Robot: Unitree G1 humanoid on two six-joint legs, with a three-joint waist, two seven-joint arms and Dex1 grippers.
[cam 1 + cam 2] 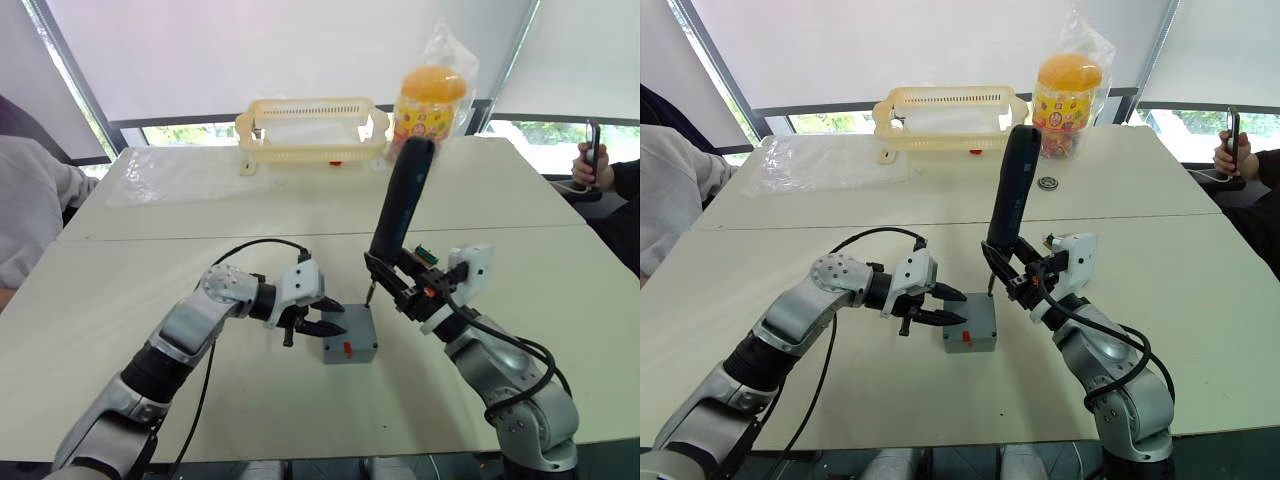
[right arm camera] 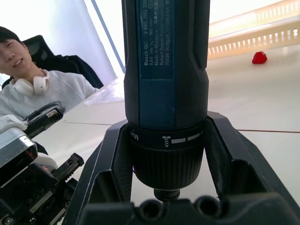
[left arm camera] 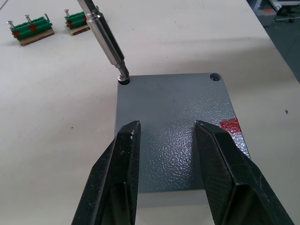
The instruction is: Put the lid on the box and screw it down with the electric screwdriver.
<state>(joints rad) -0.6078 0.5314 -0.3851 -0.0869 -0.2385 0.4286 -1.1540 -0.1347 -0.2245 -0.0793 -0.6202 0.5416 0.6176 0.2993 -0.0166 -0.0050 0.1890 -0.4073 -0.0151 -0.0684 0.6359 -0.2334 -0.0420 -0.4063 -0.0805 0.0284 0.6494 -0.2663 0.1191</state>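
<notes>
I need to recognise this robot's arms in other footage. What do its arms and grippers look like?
Both arms are silver-grey metal segments with black joints and white wrist housings; loose black cables run alongside. The left gripper and right gripper each have two black, wedge-shaped fingers.

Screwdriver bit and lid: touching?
Touching. In the left wrist view the electric screwdriver's bit tip sits in the lid's corner screw hole, with no gap visible. The right hand is shut on the screwdriver.

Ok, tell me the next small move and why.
Probably press the electric screwdriver straight down and run it: its bit already sits in the lid's corner hole, and the open left gripper hovers over the lid.
</notes>
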